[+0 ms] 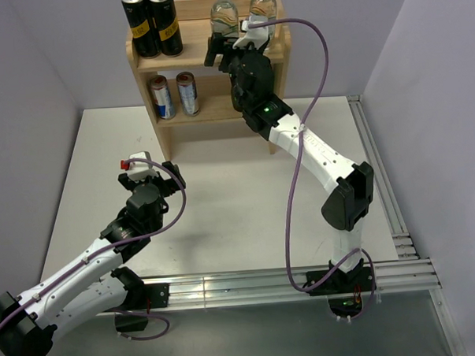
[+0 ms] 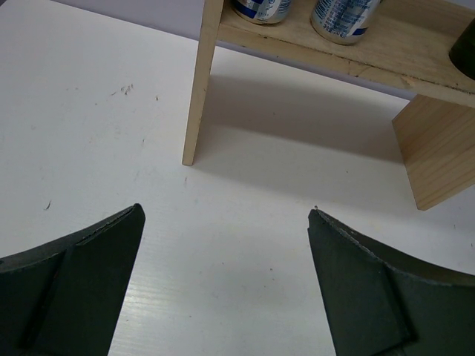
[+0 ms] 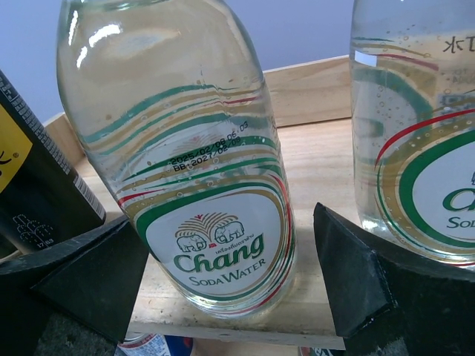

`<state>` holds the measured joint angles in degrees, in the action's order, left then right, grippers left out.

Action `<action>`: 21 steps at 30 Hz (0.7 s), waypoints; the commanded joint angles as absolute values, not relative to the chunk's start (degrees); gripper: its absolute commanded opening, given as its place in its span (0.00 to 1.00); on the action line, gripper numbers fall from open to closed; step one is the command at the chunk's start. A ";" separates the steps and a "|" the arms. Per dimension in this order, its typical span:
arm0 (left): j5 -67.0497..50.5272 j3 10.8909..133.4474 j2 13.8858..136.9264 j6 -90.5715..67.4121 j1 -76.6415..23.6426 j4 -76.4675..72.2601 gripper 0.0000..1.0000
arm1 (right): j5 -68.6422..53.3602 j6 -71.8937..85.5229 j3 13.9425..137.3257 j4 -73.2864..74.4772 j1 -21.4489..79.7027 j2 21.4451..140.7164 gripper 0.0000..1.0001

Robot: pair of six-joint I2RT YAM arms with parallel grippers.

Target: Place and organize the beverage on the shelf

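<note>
Glass set the terms. From the top external view, the right gripper (image 1: 231, 38) hung at the top tier of the pale two-tier wooden shelf (image 1: 219, 112), while the left gripper (image 1: 149, 164) sat low over the white table (image 1: 222, 194), well apart from it. The left wrist view showed that gripper's jaws spread, holding nothing. In the right wrist view the jaws stood spread either side of a clear glass Chang soda-water bottle (image 3: 200, 163), upright on the tier and not squeezed. A second clear glass bottle (image 3: 415, 148) stood beyond the right finger and a black-and-yellow can (image 3: 37, 178) beyond the left. The bottle looked heavy, rigid, slick and breakable, so a firm hold low on its straight labelled body seemed safest.
</note>
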<state>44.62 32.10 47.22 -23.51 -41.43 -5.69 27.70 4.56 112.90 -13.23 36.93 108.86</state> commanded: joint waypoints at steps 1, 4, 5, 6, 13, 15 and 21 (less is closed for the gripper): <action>44.21 32.52 46.93 -24.26 -41.22 -6.42 0.99 | 35.95 7.82 108.20 1.32 29.97 113.56 0.94; 44.21 32.52 46.85 -24.26 -41.22 -6.42 0.99 | 36.82 8.44 107.67 1.41 29.27 113.03 0.94; 44.21 32.52 46.93 -24.26 -41.22 -6.42 0.99 | 37.00 8.70 107.49 1.41 29.09 112.94 0.94; 44.21 32.52 46.85 -24.34 -41.22 -6.33 0.99 | 36.91 8.79 107.40 1.41 28.83 112.85 0.94; 44.12 32.61 46.85 -24.26 -41.22 -6.33 0.99 | 36.48 8.70 106.96 1.58 27.42 112.68 0.94; 44.03 32.61 46.93 -24.26 -41.22 -6.33 0.99 | 36.82 8.79 107.05 1.58 27.16 112.94 0.94; 44.21 32.70 47.28 -24.17 -41.31 -6.42 0.99 | 35.16 9.75 106.35 1.85 26.72 112.85 0.94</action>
<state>44.62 32.10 47.24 -23.53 -41.43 -5.69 27.16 6.59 111.72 -12.95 33.52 107.50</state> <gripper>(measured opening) 0.993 0.934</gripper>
